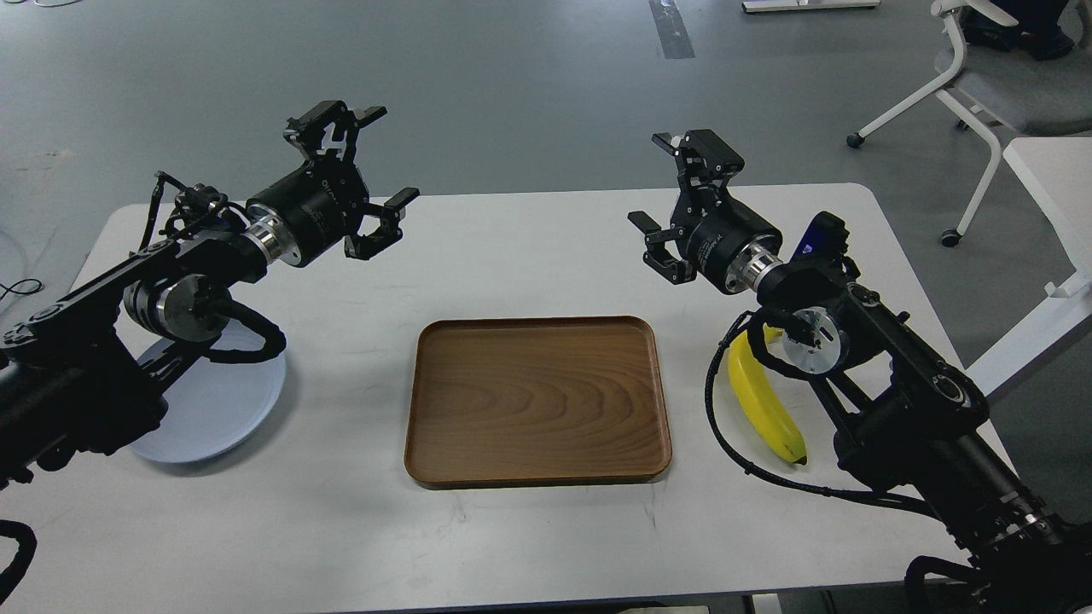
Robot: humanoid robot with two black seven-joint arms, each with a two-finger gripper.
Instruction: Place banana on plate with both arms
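Observation:
A yellow banana (762, 405) lies on the white table at the right, partly under my right arm, its dark tip pointing toward the front. The pale blue-grey plate (223, 408) sits at the left, with its left part hidden by my left arm. My left gripper (384, 158) hangs above the table's back left, open and holding nothing. My right gripper (653, 181) is raised over the table's back right, also open and holding nothing. Both grippers are well apart from the banana and the plate.
A brown wooden tray (537, 399) lies at the middle of the white table (529, 537), with nothing in it. An office chair (990, 85) and another white table (1054, 170) stand off to the right.

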